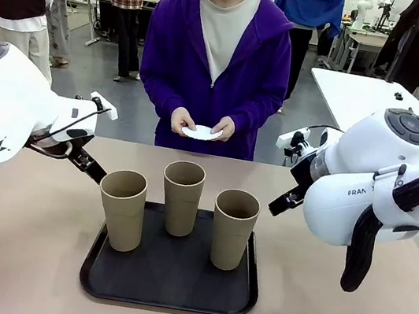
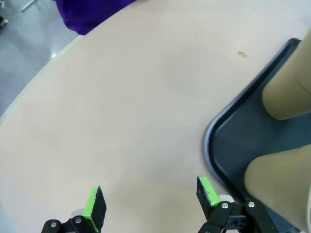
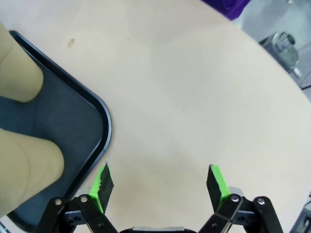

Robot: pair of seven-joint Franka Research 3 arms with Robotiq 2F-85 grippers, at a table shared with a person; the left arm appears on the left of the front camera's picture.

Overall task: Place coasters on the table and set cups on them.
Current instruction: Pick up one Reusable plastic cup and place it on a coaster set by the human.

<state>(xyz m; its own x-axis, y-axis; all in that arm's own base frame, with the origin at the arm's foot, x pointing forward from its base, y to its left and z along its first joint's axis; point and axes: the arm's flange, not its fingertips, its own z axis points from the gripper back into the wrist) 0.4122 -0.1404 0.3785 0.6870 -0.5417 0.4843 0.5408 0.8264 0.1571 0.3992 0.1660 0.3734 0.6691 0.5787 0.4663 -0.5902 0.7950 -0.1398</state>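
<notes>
1. Both grippers hang spread and empty over the bare worktop [image 1: 18, 254]. Your left gripper [image 2: 150, 196] has its green pads wide apart, and your right gripper [image 3: 160, 184] stands the same.
2. Three cups [image 1: 181, 196] stand upright on a black tray [image 1: 167, 298] between the two grippers. A tray corner lies just beside each gripper's inner finger, and the nearest cup is just past that rim.
3. The coasters [image 1: 201, 133] are not yet on the worktop. A person's hands [image 1: 183, 121] hold the white paper rounds at the far edge, beyond the cups and well apart from both grippers. You cannot tell from here how many are in the hands.
4. Watch the order. If you lift a cup before a coaster is laid, you will likely have nowhere proper to set it.
5. Watch the tray rim. A gripper that drops or swings inward could catch its inner finger on that raised corner and jolt all three cups.
6. Watch the cups themselves. They are tall, tapered and close together, so a high or off-centre pinch may tip one. A wide-spread finger may also nudge the neighbouring cup as you close in.
7. Watch the paper. It looks thin and light, so a cup set down skewed could slide or crumple it, and reaching toward the hands risks contact with the person.
</notes>
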